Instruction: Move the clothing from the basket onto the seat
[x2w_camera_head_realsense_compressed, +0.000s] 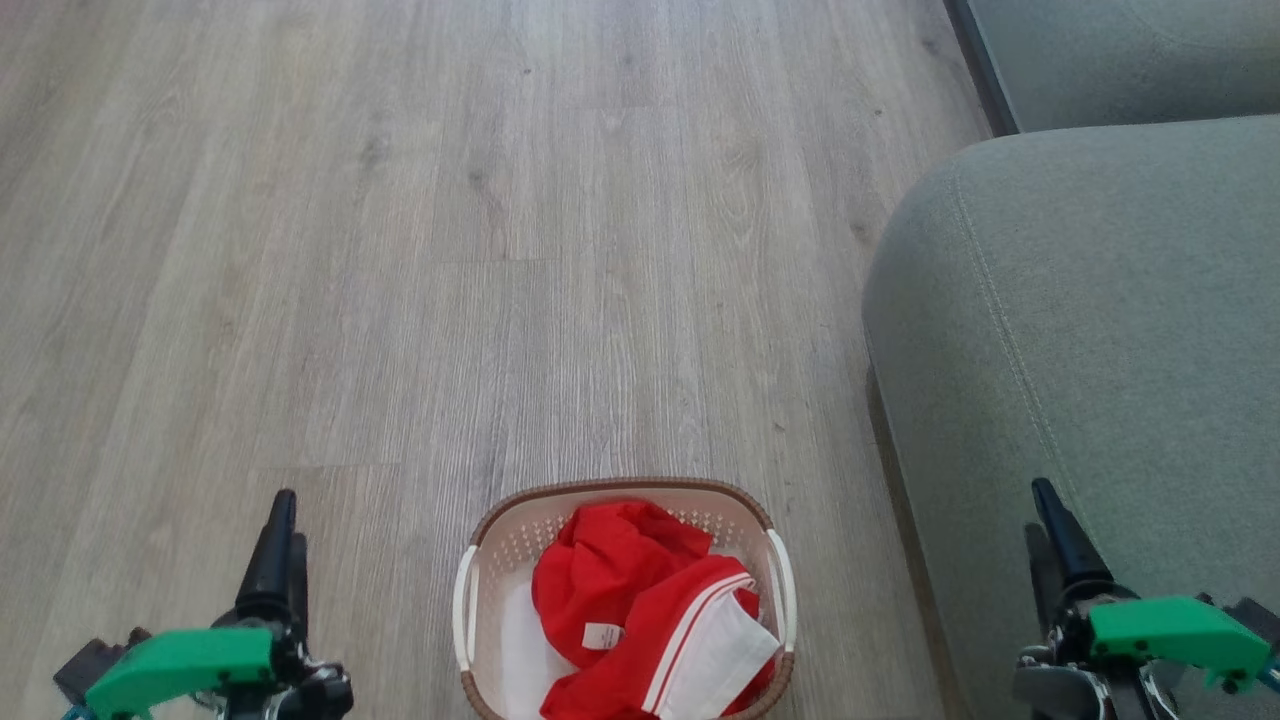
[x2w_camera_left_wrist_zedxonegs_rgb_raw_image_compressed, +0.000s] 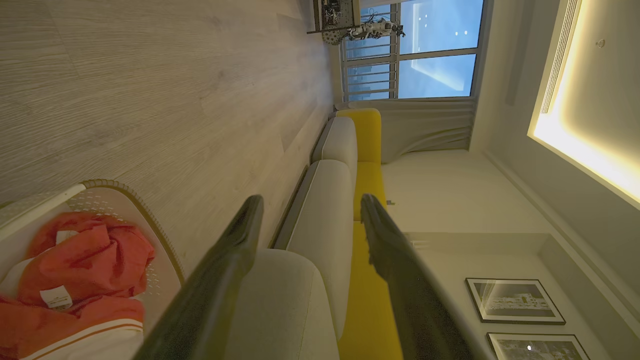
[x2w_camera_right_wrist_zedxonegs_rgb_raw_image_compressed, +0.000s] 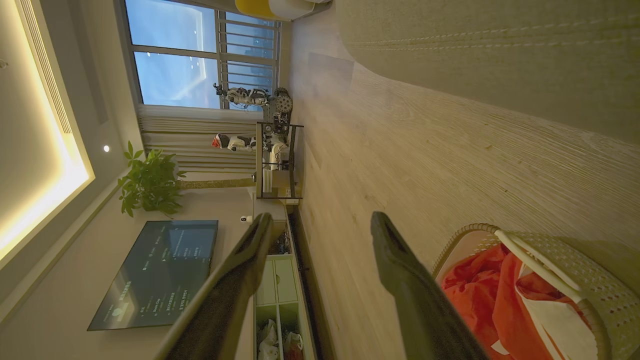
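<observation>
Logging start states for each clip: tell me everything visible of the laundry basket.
The basket is a small oval tub of cream-white plastic with perforated walls, a brown woven-look rim and a white handle on each side. It stands upright on the wood-look floor, left of the seat, with a strip of floor between them. Crumpled red-and-white clothing fills much of it. The head view's bottom edge cuts off its near end.

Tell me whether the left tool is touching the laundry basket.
Apart. The head view shows the left tool hanging open to the left of the laundry basket, with a strip of wooden floor showing between them.
</observation>
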